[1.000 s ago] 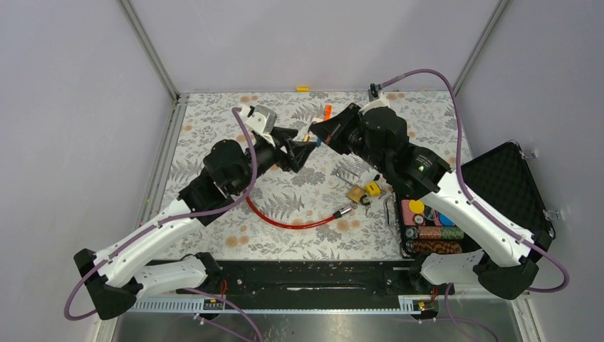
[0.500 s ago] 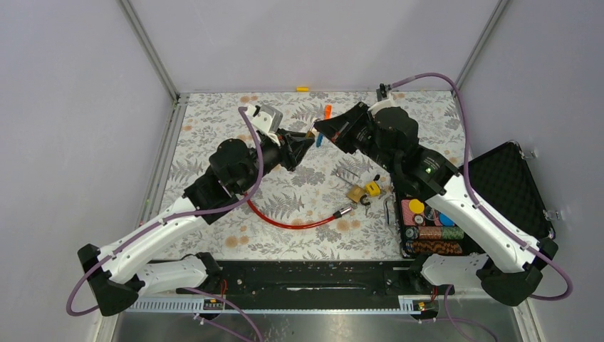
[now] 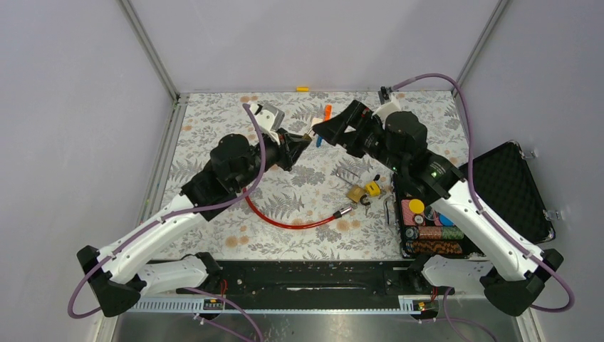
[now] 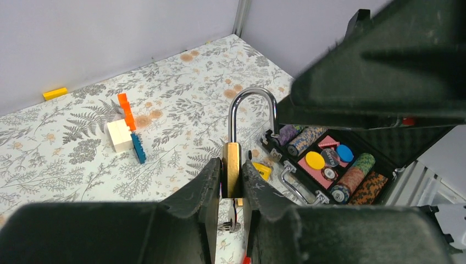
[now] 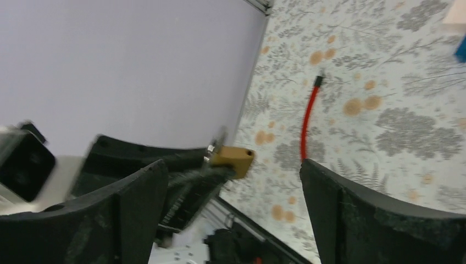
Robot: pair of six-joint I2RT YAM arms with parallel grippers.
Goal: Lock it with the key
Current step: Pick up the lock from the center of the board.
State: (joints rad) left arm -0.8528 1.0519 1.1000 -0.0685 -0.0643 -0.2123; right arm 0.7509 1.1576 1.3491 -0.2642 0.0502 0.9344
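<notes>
Brass padlock (image 4: 231,159) held up off the table, shackle open.
It stands upright, its narrow brass body pinched between the fingers of the left gripper (image 4: 231,175). The silver shackle arches above, one leg free of the body. Down on the floral table (image 3: 214,128), what look like small keys (image 3: 366,202) lie just beside a second padlock (image 3: 353,193).
</notes>
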